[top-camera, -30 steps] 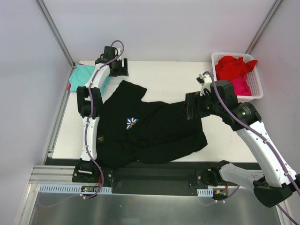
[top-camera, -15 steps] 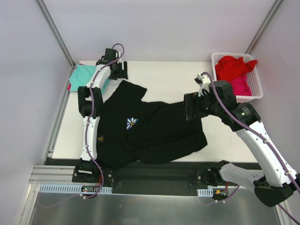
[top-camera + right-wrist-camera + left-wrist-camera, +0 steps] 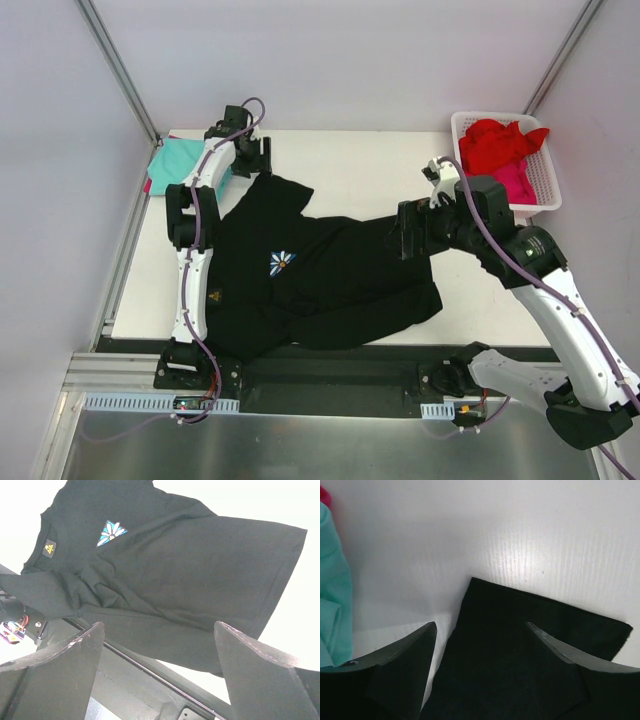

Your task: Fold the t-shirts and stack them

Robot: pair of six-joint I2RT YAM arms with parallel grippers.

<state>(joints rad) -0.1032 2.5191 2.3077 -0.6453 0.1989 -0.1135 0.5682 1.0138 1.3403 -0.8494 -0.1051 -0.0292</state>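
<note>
Black t-shirt (image 3: pixel 330 285) lies spread but rumpled on the surface (image 3: pixel 350 160), flower print up. Looks like the flatten-out step, no fold made yet. Left gripper (image 3: pixel 480 625) hovers over the shirt's far-left sleeve (image 3: pixel 520 650), jaws apart, pinching nothing. Right gripper (image 3: pixel 159 625) hangs above the shirt's right side, jaws wide, empty. Next move prob. needs the left to drop and pinch that sleeve edge, with the right taking the hem. Teal t-shirt (image 3: pixel 178 160) sits just beyond the sleeve, partly hidden by the left arm. Red t-shirt (image 3: pixel 495 140) and pink t-shirt (image 3: pixel 515 183) are heaped in a white basket (image 3: pixel 548 198) well off the shirt's far-right. The shirt's near edge blends w/ the dark rail, so it's hard to trace.
</note>
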